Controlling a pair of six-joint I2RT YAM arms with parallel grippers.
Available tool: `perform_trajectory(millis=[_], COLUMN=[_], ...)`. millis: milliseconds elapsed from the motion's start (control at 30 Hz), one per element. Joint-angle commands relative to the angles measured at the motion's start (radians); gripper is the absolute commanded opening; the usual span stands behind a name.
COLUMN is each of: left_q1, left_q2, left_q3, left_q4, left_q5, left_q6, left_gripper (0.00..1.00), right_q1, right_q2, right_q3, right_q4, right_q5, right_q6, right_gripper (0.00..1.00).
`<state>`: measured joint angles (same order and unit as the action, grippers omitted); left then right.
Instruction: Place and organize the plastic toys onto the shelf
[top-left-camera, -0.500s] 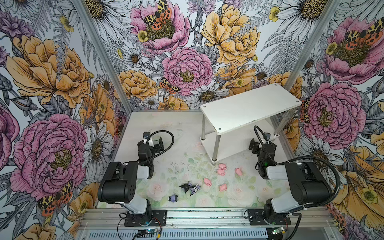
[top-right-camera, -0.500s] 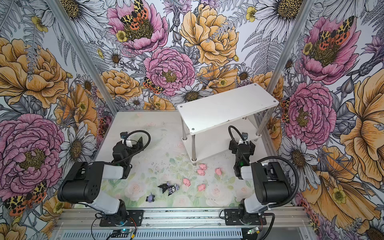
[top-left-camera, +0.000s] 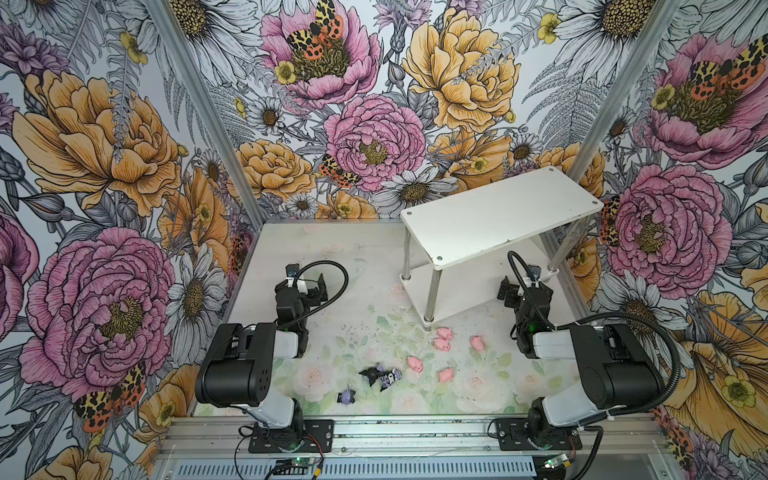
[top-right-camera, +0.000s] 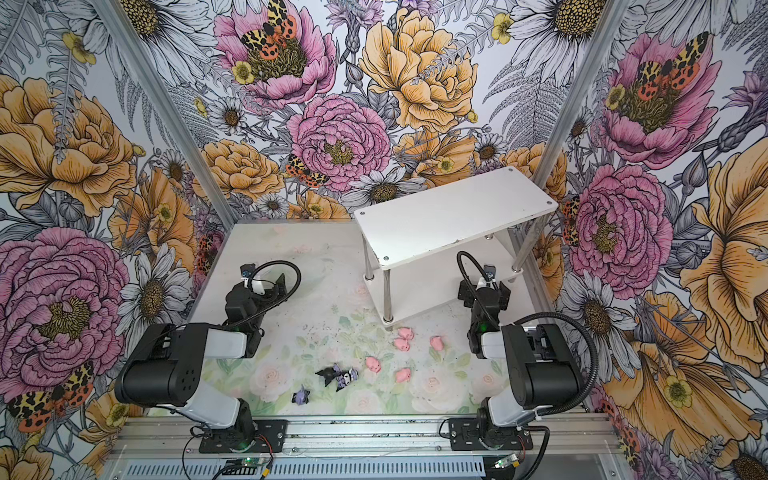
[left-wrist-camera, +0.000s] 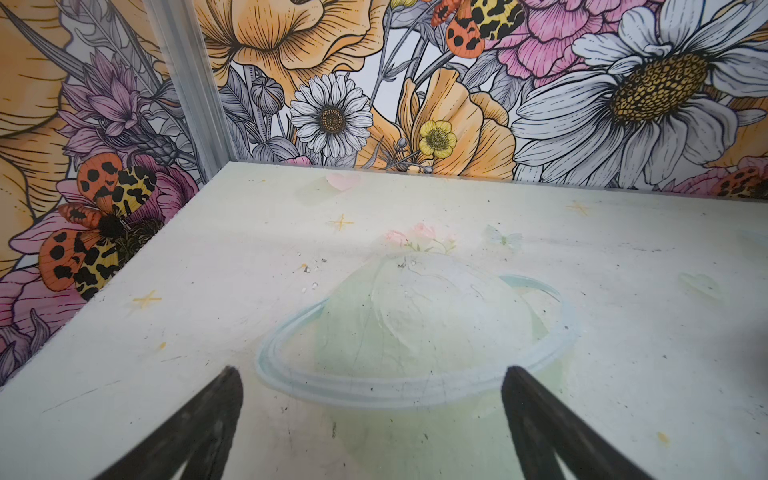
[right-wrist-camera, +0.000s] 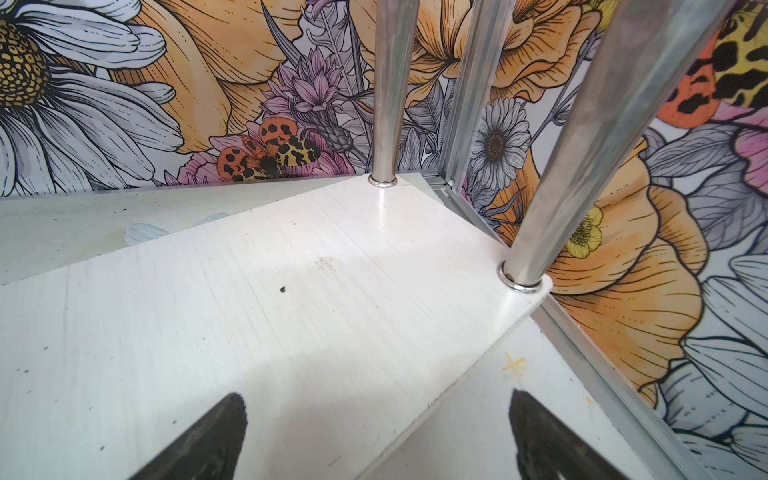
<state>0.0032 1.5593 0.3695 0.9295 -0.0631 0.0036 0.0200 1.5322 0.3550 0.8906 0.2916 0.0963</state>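
Several pink pig toys lie loose on the mat in front of the shelf in both top views. Three black-and-lavender toys lie nearer the front rail, one apart to the left. The white two-tier shelf stands at the back right with both tiers bare. My left gripper is open and empty over the mat, far left of the toys. My right gripper is open and empty over the front corner of the shelf's lower tier.
Floral walls close in the back and both sides. Metal shelf posts rise just ahead of the right gripper. An aluminium rail with both arm bases runs along the front. The mat carries a faint printed pattern.
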Motion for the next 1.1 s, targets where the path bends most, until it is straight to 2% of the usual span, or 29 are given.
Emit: perform_trajectory(millis=[0, 333, 400, 467, 533, 633, 700, 767, 833, 900, 1000, 1067], left_q1=[0.009, 0.006, -0.011, -0.043, -0.083, -0.175, -0.218, -0.25, -0.251, -0.236, -0.195, -0.201], left_q2=[-0.012, -0.011, -0.021, -0.066, -0.143, -0.265, -0.326, -0.404, -0.498, -0.59, -0.711, -0.768], left_q3=[0.013, 0.013, 0.014, 0.013, 0.009, 0.026, 0.048, 0.093, 0.133, 0.11, 0.076, 0.089], left_q4=[-0.002, -0.002, -0.009, -0.039, -0.09, -0.186, -0.256, -0.441, -0.691, -0.76, -0.799, -0.892], left_q5=[-0.009, -0.01, -0.057, -0.124, -0.265, -0.543, -0.722, -0.876, -0.881, -0.843, -0.651, -0.555], left_q6=[0.007, 0.008, 0.014, 0.034, 0.037, 0.041, -0.046, -0.221, -0.384, -0.474, -0.496, -0.516], left_gripper=[0.99, 0.99, 0.99, 0.99, 0.99, 0.99, 0.99, 0.99, 0.99, 0.99, 0.98, 0.96], right_q1=[-0.002, -0.001, -0.002, -0.001, 0.006, 0.015, 0.021, 0.032, 0.044, 0.062, 0.097, 0.11], right_q2=[0.005, 0.005, 0.0, -0.059, -0.151, -0.301, -0.387, -0.468, -0.524, -0.594, -0.691, -0.748], right_q3=[0.018, 0.018, 0.014, 0.022, 0.035, 0.048, 0.058, 0.068, 0.077, 0.065, 0.038, 0.039], right_q4=[0.013, 0.014, 0.024, -0.041, -0.14, -0.291, -0.405, -0.538, -0.657, -0.749, -0.834, -0.915], right_q5=[0.009, 0.01, 0.008, -0.015, -0.004, 0.076, 0.125, 0.162, 0.205, 0.209, 0.141, 0.109], right_q6=[0.017, 0.017, 0.011, 0.001, -0.002, 0.043, 0.089, 0.147, 0.205, 0.246, 0.27, 0.293], right_gripper=[1.0, 1.0, 1.0, 1.0, 1.0, 1.0, 1.0, 1.0, 1.0, 1.0, 0.88, 0.8])
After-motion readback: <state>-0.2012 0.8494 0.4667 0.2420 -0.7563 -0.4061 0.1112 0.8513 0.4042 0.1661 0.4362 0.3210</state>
